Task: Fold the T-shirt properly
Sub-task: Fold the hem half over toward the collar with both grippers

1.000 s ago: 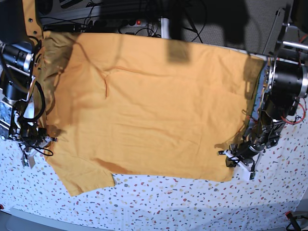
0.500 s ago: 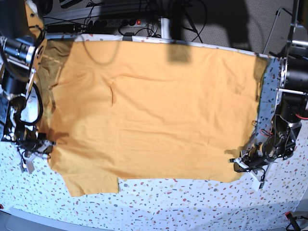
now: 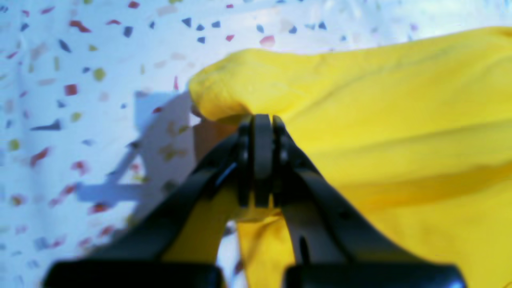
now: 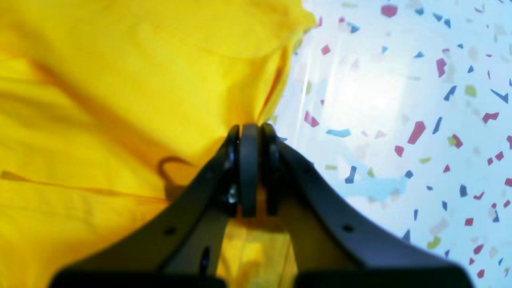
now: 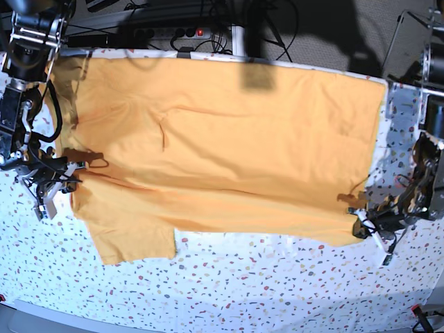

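Note:
The mustard-yellow T-shirt (image 5: pixel 222 139) lies spread wide across the speckled tablecloth (image 5: pixel 243 284), a sleeve hanging toward the front left. My left gripper (image 5: pixel 361 225), on the base view's right, is shut on the shirt's front right corner; the left wrist view shows its jaws (image 3: pixel 262 160) pinching a fold of yellow fabric (image 3: pixel 360 100). My right gripper (image 5: pixel 59 173), on the base view's left, is shut on the shirt's left edge near the sleeve; the right wrist view shows its jaws (image 4: pixel 250 172) closed on the fabric edge (image 4: pixel 120 80).
Cables and a power strip (image 5: pixel 173 31) lie beyond the table's far edge. Both arm bodies stand at the table's sides: the right arm (image 5: pixel 28 62) at left, the left arm (image 5: pixel 427 159) at right. Bare tablecloth fills the front.
Both grippers, still holding the shirt, have moved outward and up from the table. The shirt has been stretched wider and now lies flatter.

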